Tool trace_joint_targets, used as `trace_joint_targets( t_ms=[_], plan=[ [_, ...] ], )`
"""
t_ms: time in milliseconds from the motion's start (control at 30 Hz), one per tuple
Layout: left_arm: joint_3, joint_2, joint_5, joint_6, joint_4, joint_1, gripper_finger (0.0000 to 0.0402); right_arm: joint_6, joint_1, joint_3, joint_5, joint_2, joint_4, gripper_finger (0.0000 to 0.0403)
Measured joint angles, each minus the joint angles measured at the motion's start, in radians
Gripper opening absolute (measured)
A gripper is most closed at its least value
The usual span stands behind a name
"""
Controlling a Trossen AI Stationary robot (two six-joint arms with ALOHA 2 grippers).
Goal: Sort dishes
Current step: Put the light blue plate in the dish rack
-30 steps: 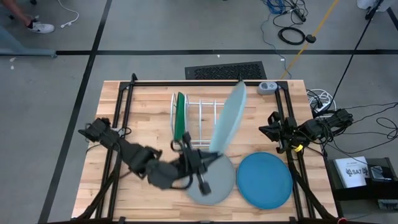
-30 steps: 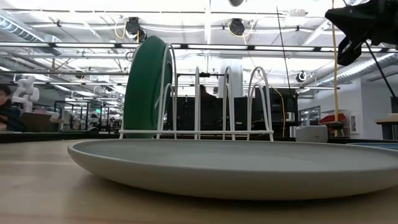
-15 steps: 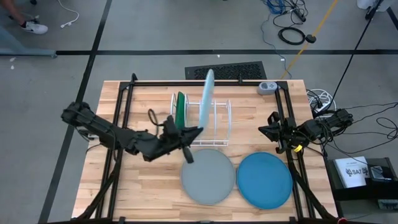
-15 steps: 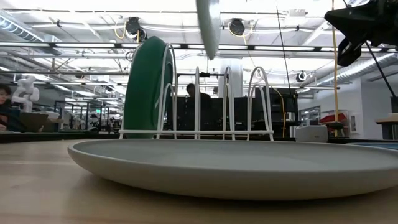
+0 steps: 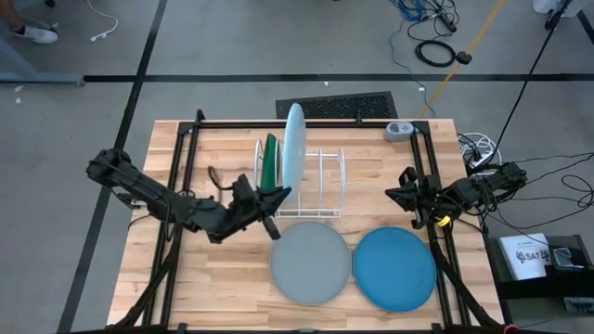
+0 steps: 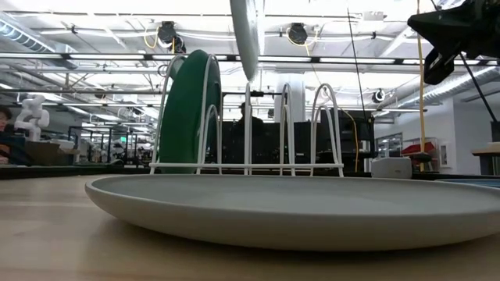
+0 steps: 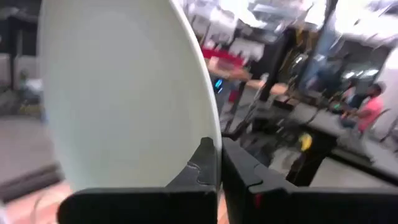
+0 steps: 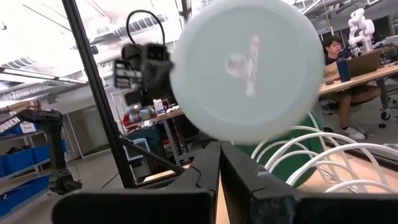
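My left gripper (image 5: pixel 276 198) is shut on the pale light blue plate (image 5: pixel 294 148), which stands on edge in the air above the white wire rack (image 5: pixel 316 181). In the low view its lower edge (image 6: pixel 245 35) hangs over the rack's wires. The dark green plate (image 5: pixel 269 162) stands on its edge in the rack's leftmost slot. Near the front edge, the grey plate (image 5: pixel 311 263) and the medium blue plate (image 5: pixel 394 269) lie flat on the table. My right gripper (image 5: pixel 408 198) waits, shut, at the table's right side. My left gripper pinches the pale light blue plate by its rim (image 7: pixel 210 127) between the two fingers (image 7: pixel 202 165). The fingers come roughly level from the table's near left. The plate stands upright on edge, lifted clear above the rack.
A black frame (image 5: pixel 306 123) runs around the table top. A small grey device (image 5: pixel 400 131) sits at the far right corner. The rack's slots right of the green plate (image 6: pixel 289 129) stand free. People sit in the room behind (image 8: pixel 339 53).
My left gripper has carried the pale blue plate from over the grey plate toward the table's far left, over the rack. The plate has turned from a slant to upright on edge, beside the green plate. My right arm has kept still.
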Motion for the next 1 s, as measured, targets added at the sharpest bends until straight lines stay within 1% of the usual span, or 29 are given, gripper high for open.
trace_joint_targets(
  t_ms=[67,100,167,233,633,833,1000],
  plan=[
    [0.000,-0.002,-0.003,0.095,0.099,-0.022,0.0000,0.000,0.000,0.000,0.000,0.000,-0.003,0.0009],
    [0.001,-0.005,-0.005,0.123,0.124,-0.030,0.0000,0.000,0.000,0.000,0.000,0.000,-0.002,0.0009],
    [0.002,-0.016,-0.029,0.136,0.096,-0.043,0.0000,-0.001,0.000,0.000,0.000,0.000,-0.002,0.0009],
    [0.001,-0.015,-0.062,0.100,0.043,-0.045,0.0000,-0.004,0.000,0.000,0.001,0.000,-0.001,0.0009],
    [0.001,-0.010,-0.054,-0.090,-0.166,-0.002,0.0000,-0.004,0.000,0.000,0.000,0.000,0.005,0.0009],
    [0.001,0.028,-0.042,-0.130,-0.191,0.046,0.0000,-0.004,0.000,0.000,0.000,0.000,0.005,0.0009],
    [0.001,0.063,-0.041,-0.218,-0.220,0.094,0.0000,-0.005,0.000,0.000,0.000,0.000,0.005,0.0009]
  ],
)
